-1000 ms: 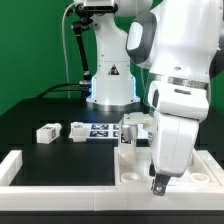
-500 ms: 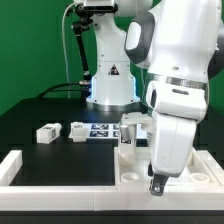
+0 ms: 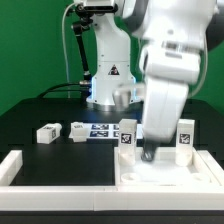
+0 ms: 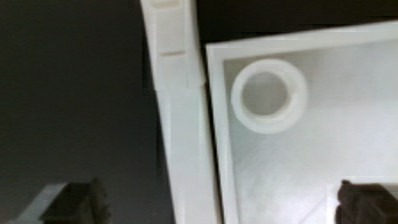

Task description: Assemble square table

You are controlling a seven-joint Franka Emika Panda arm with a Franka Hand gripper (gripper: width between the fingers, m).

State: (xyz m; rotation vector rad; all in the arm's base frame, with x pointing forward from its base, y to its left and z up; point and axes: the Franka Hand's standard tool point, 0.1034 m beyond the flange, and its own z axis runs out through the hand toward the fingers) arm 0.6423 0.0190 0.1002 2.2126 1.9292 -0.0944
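ok so here's where we're at. biggest thing first: the black desk (image 3: 40, 110), with the square tabletop (image 3: 190, 172) sitting near its front edge, toward the exterior view's right. a low white fence bar (image 3: 60, 172) runs along the front edge and another runs up the tabletop's side. in the wrist view that bar (image 4: 178, 120) lies just beside the tabletop (image 4: 338, 150). we can't tell if they touch.

the marker board (image 3: 100, 130) lies flat mid-desk. two legs stand upright at the tabletop's far edge, the left upright leg (image 3: 127, 134) and the right upright leg (image 3: 185, 139). we can't tell if they're seated in their sockets. two more lie out on the bare desk: the near loose leg (image 3: 78, 130) just beside the marker board, and the far loose leg (image 3: 47, 131) further toward the exterior view's left.

the gripper (image 3: 148, 153) hangs over the tabletop between the upright legs, jaws spread wide with nothing in them. from the wrist view the gripper (image 4: 217, 205) straddles the bar, with one round corner socket (image 4: 270, 95) empty.

what matters, we reckon: both loose legs lie off toward the exterior view's left, past the marker board, and the near one is the shorter trip. their long axes are too small to call.
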